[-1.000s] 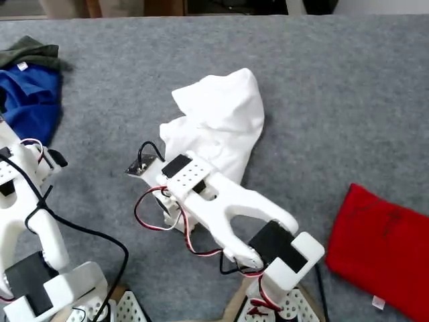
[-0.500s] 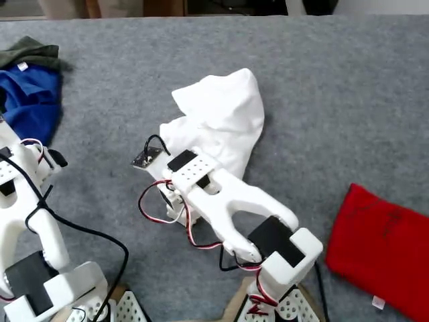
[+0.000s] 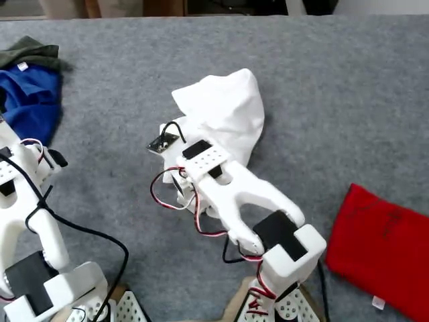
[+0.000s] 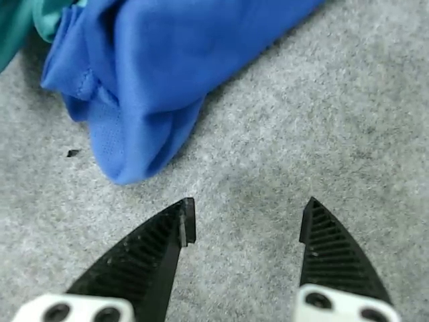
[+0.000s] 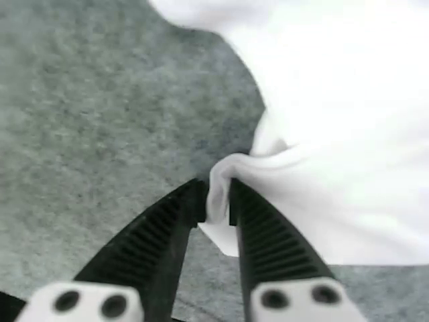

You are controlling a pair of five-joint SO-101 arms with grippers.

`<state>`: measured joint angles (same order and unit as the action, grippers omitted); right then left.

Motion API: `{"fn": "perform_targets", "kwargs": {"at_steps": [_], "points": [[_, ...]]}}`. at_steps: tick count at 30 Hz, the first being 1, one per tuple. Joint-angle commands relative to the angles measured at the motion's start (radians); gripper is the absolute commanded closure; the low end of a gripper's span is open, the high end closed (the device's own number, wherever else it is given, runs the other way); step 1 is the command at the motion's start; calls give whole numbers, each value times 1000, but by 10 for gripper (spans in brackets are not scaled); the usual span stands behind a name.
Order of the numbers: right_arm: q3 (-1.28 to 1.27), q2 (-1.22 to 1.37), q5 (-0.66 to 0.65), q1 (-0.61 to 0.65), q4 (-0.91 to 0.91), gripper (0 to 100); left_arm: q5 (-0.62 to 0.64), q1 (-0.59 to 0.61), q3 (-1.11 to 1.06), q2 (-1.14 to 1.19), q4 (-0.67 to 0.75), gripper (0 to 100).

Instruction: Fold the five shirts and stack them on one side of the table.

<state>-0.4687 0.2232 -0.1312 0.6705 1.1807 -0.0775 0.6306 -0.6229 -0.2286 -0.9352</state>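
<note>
A crumpled white shirt [image 3: 224, 114] lies in the middle of the grey table. My right gripper [image 5: 216, 194] is shut on a pinched fold of the white shirt [image 5: 348, 121] at its near edge; in the high view the right arm [image 3: 221, 181] covers that edge. A blue shirt [image 3: 28, 100] lies bunched at the far left with a dark green shirt [image 3: 30, 50] behind it. My left gripper [image 4: 248, 218] stands open over bare table just short of the blue shirt [image 4: 161, 60]. A folded red shirt [image 3: 382, 238] rests at the right.
The grey felt table [image 3: 335, 87] has free room at the back right and between the white and blue shirts. The left arm [image 3: 27, 221] stands at the front left, with cables trailing by both arm bases.
The right arm has barely moved, and its gripper has closed on the edge of the white shirt. The left arm has kept still.
</note>
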Motion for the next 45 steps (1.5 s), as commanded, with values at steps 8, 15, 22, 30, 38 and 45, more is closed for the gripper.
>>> {"fn": "perform_targets", "kwargs": {"at_steps": [8, 15, 22, 30, 38, 45], "points": [[67, 13, -8, 2, 80, 994, 5, 6, 3, -25, 12, 739], [131, -323, -61, -10, 204, 994, 8, -6, 14, -13, 12, 739], [136, -710, -199, -277, 284, 994, 48, -120, 149, -7, -123, 739], [36, -967, -420, -858, 135, 994, 207, -430, 316, -4, -183, 739], [-383, -967, -362, -1199, -390, 993, 299, -832, 519, 59, -117, 739], [-720, -951, -245, -1283, -902, 992, 374, -1036, 891, 418, -118, 739]]}}
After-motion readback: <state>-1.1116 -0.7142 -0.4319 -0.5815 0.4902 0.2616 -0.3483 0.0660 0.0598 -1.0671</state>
